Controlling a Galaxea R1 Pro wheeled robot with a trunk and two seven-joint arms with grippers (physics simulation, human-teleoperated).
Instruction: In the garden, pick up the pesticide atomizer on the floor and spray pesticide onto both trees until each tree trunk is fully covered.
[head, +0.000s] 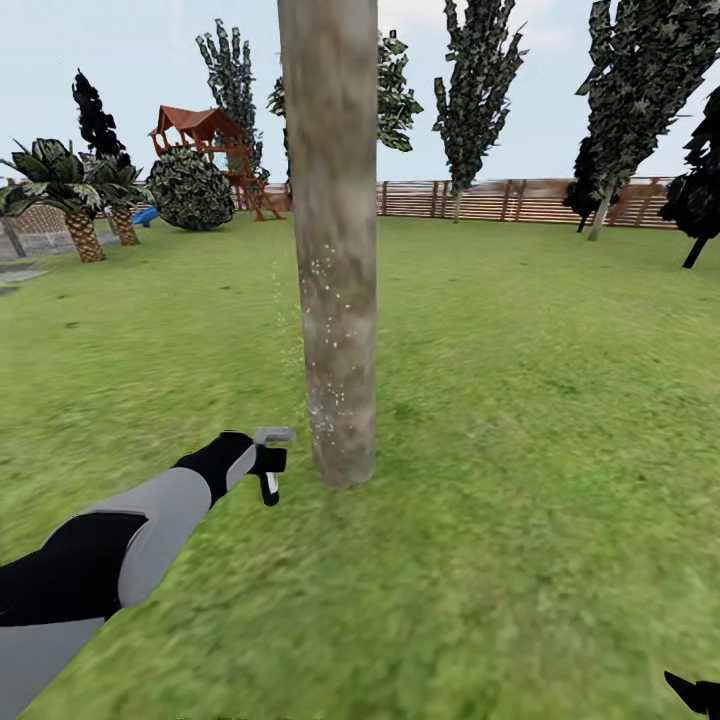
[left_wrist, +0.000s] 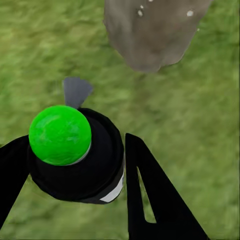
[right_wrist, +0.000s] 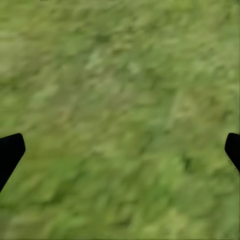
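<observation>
The left pincer (left_wrist: 75, 170) is clamped on the pesticide atomizer (left_wrist: 75, 155), a squat black cylindrical bottle with a glossy bright-green round cap and a small grey nozzle. The bottle sits between the two black fingers (left_wrist: 155, 200), held over the grass. In the head view the left pincer (head: 268, 462) hangs low, just beside the base of the tree trunk (head: 335, 240), with the atomizer's grey spray head (head: 273, 435) turned toward the bark.

That trunk is a straight, smooth, mottled grey-brown column rising out of the green lawn (head: 520, 420) and running off the top of the picture. Fine white specks dot its lower half and float in the air just beside it. In the left wrist view the foot of the trunk (left_wrist: 150, 30) shows a few of the same white dots.

The right pincer (right_wrist: 120, 150) is spread wide, its black tips at opposite edges, above blurred grass.

Behind stand a brown slatted wooden fence (head: 520, 200), dark narrow trees (head: 478, 90) and a short palm (head: 80, 200).
</observation>
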